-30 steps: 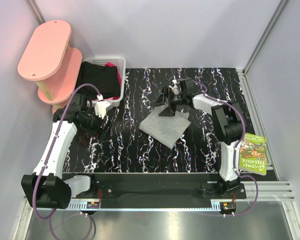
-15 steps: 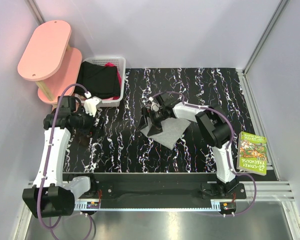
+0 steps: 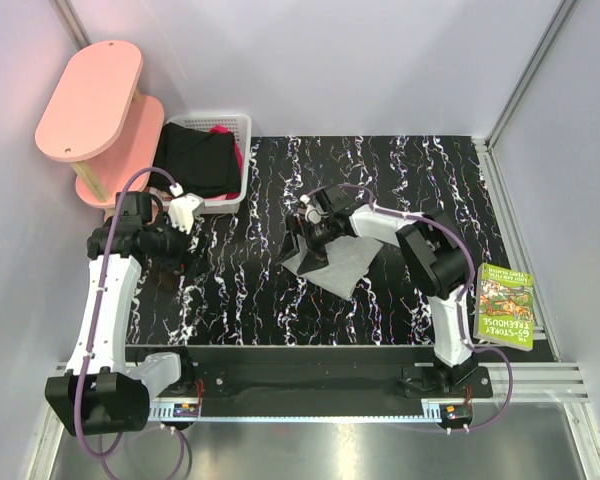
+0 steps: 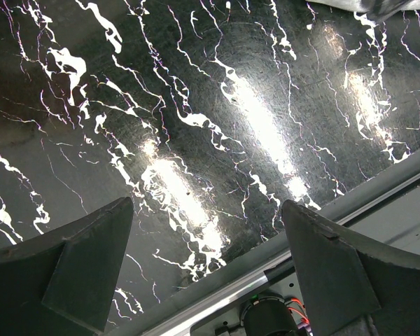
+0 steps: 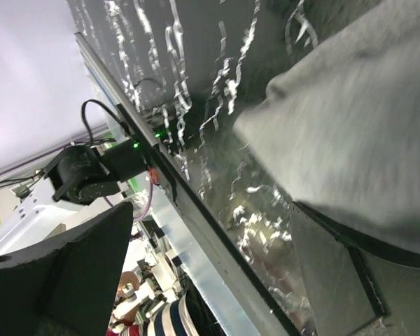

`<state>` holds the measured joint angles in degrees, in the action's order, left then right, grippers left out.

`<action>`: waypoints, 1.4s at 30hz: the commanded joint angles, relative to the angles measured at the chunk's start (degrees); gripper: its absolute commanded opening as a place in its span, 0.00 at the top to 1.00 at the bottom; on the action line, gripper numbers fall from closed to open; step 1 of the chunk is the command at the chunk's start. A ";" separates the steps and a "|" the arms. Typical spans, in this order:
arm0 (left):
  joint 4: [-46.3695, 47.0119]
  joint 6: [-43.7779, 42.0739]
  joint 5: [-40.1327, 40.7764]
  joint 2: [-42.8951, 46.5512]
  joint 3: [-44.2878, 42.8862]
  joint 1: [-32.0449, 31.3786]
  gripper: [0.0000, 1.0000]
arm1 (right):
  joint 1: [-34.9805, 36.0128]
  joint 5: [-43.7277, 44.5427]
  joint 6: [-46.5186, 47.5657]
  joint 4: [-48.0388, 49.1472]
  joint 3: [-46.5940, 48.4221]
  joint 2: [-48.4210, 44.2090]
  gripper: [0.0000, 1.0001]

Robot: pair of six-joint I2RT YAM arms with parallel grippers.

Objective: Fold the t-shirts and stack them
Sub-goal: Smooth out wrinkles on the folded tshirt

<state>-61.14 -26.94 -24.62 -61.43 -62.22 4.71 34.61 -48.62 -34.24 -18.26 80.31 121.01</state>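
Note:
A light grey t-shirt (image 3: 335,262) lies folded small in the middle of the black marbled table (image 3: 430,180). My right gripper (image 3: 298,245) hangs open low over the shirt's left edge. In the right wrist view the grey cloth (image 5: 357,119) fills the upper right and lies against the right finger (image 5: 350,280), with the jaws (image 5: 210,273) wide apart. My left gripper (image 3: 178,255) is open and empty over bare table at the left; it is also seen in the left wrist view (image 4: 206,269). A black garment (image 3: 192,160) and a bit of magenta cloth (image 3: 239,158) lie in the basket.
The white lattice basket (image 3: 242,122) stands at the back left corner. A pink two-tier shelf (image 3: 90,100) stands left of it. A green book (image 3: 505,305) lies off the table's right edge. The metal rail (image 4: 217,297) runs along the near edge.
My right gripper has swept from the shirt's far edge to its left side, and the grey shirt lies about as wide as before. My left arm has drawn back to the left.

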 commanded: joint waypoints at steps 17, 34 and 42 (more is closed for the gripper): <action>0.15 -0.66 -0.78 1.57 -1.77 0.21 0.07 | -1.65 -1.21 -1.53 4.99 -14.22 -6.76 0.00; -1.08 -0.66 -2.70 2.54 -2.12 0.12 0.06 | -22.12 1.84 5.84 -5.28 5.81 -5.54 0.00; -1.70 3.29 -6.76 -2.11 -6.16 -8.48 0.05 | -26.87 7.58 9.10 -8.10 13.54 4.22 0.00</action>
<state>-63.90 -26.24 -27.66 -60.80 -64.03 0.99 7.68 -43.90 -27.99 -21.69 90.70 122.15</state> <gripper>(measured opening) 0.945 0.993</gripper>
